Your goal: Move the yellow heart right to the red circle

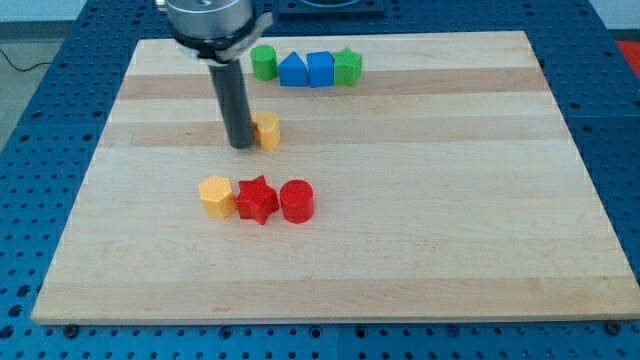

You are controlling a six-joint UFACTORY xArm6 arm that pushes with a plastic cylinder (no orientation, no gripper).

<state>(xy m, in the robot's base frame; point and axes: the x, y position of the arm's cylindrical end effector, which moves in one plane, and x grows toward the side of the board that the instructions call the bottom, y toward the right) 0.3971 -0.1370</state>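
Pale wooden board (420, 200) on a blue perforated table (60, 80). My tip (242, 145), a bare rod with nothing to clasp, touches the left side of the yellow heart (267, 130), mid-board; its orientation is unclear. Red circle (297, 200) lies nearer, beside red star (257, 199) and yellow block (216, 195). No writing visible.

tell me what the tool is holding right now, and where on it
Nothing is held. My tip only stands against the left side of a yellow block.
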